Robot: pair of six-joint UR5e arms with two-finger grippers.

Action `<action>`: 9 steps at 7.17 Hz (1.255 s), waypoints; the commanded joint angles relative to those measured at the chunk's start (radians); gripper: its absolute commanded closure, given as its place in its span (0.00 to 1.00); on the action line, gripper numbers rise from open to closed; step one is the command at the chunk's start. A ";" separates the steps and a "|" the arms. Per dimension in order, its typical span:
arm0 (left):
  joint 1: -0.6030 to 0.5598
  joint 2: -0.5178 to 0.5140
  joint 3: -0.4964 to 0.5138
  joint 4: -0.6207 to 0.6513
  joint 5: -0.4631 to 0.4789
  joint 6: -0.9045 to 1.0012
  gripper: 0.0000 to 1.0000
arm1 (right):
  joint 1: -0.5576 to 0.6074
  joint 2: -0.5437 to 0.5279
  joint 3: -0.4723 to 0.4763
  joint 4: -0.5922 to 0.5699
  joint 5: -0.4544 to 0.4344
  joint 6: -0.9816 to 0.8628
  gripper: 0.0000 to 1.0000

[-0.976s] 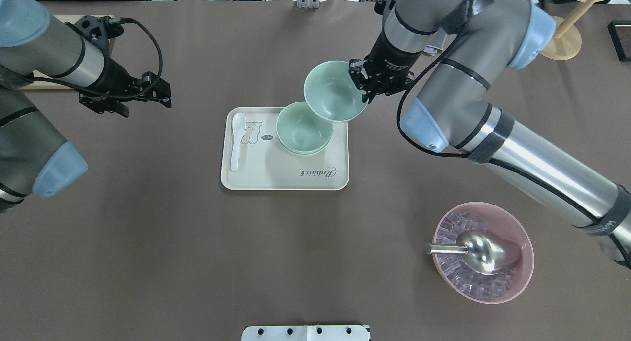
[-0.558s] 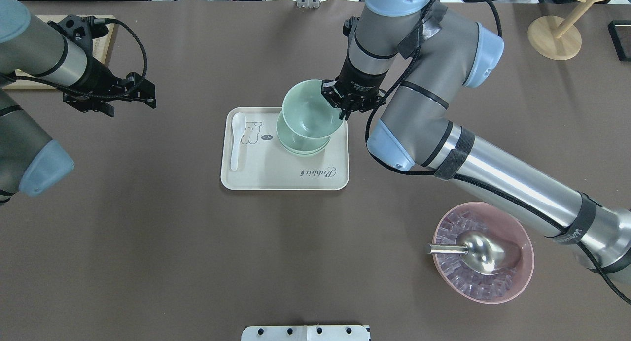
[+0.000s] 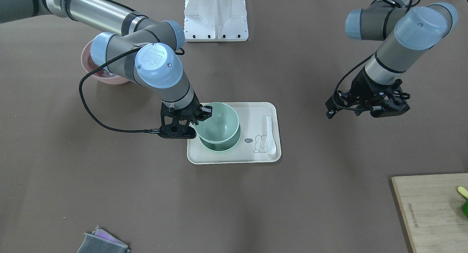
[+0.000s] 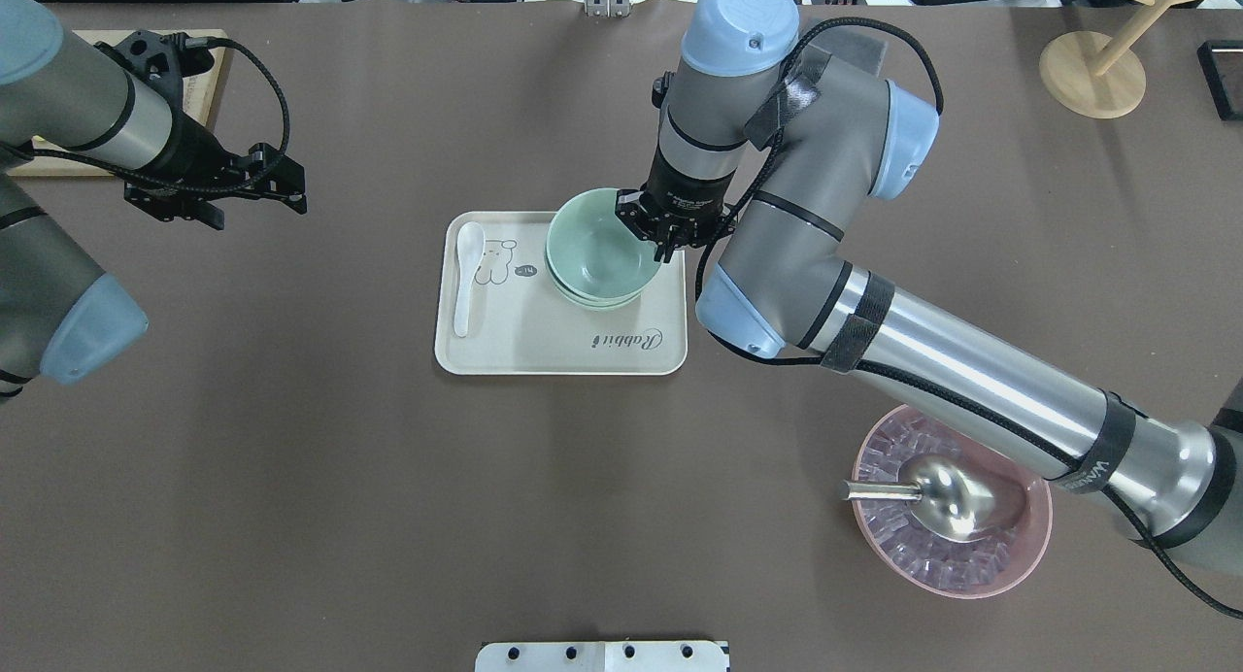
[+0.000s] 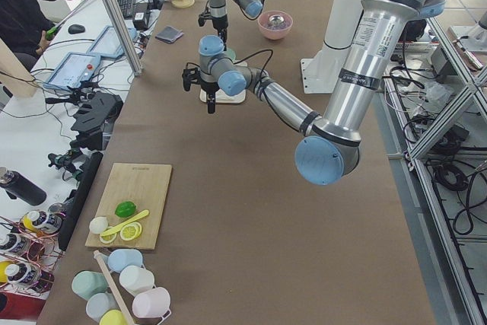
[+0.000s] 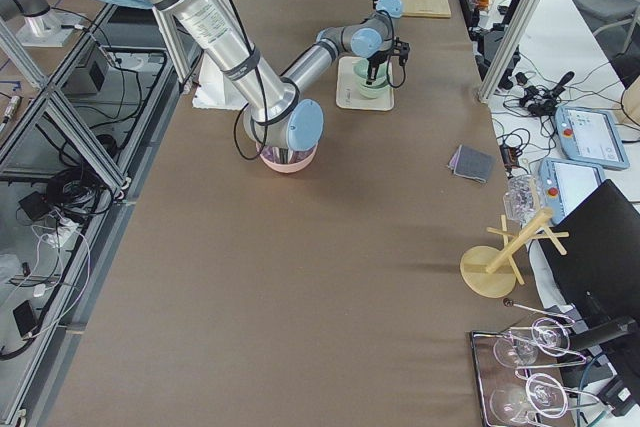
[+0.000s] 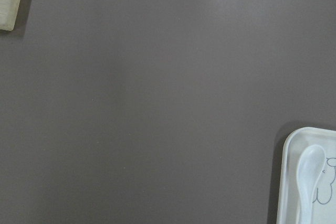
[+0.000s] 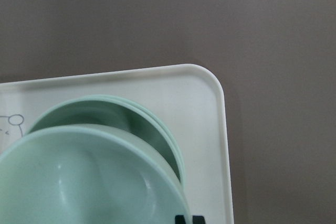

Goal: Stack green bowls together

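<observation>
- The right gripper (image 4: 653, 237) pinches the rim of the top bowl (image 4: 592, 245) on the side toward the robot's right.
- We see the top bowl over the two lower bowls (image 4: 602, 302), slightly off-centre, with their rims showing along its near edge.
- We cannot tell whether the top bowl rests on the lower bowls or hangs just above them.
- The lower bowls sit nested in the far right part of the tray (image 4: 544, 347), which lies mid-tabletop (image 4: 291, 478).
- A white spoon (image 4: 464, 284) lies along the tray's left side, apart from the bowls.
- The left gripper (image 4: 228, 188) hovers over the tabletop, well left of the tray. Its fingers are spread wide.
- A pink bowl (image 4: 1031, 546) with a metal scoop (image 4: 957, 497) stands near the robot's right, well apart from the tray.
</observation>
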 commanded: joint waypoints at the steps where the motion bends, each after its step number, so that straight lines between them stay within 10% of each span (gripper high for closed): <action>1: 0.003 -0.003 0.000 0.001 0.000 0.000 0.02 | -0.005 0.002 -0.037 0.045 -0.001 0.018 1.00; 9: 0.009 -0.021 0.017 0.001 0.000 -0.014 0.02 | -0.005 0.027 -0.128 0.129 -0.032 0.033 1.00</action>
